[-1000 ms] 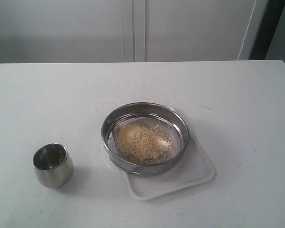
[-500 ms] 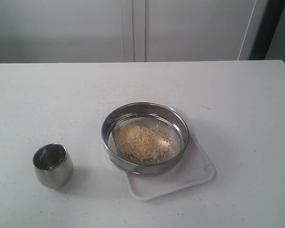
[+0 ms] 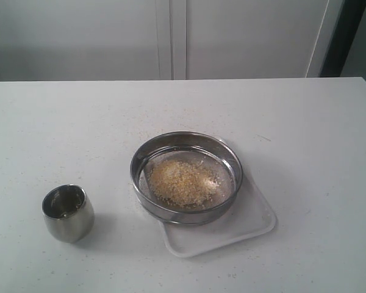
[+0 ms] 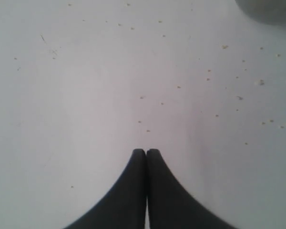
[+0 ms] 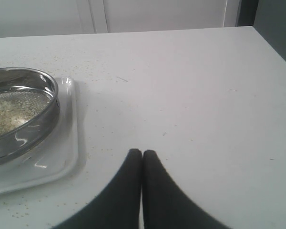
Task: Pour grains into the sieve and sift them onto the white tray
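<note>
The steel sieve [image 3: 147, 148] rests on the white tray [image 3: 250, 226] near the table's middle, with a heap of yellow and pale grains [image 3: 180, 182] on its mesh. The right wrist view shows the sieve [image 5: 43, 119], its grains [image 5: 7, 112] and the tray [image 5: 69, 143] off to one side of my right gripper [image 5: 142, 151], which is shut and empty over bare table. My left gripper [image 4: 146, 151] is shut on nothing above the tabletop, where stray grains [image 4: 238, 98] lie scattered. Neither arm shows in the exterior view.
A small rounded steel cup [image 3: 68, 212] stands upright at the front left of the table; a dark blur at the edge of the left wrist view may be its base [image 4: 269, 10]. The white table [image 3: 305, 122] ends at a back wall with white panels.
A dark sliver at the lower left corner of the exterior view has shrunk almost out of sight. Sieve, tray and cup have not moved.
</note>
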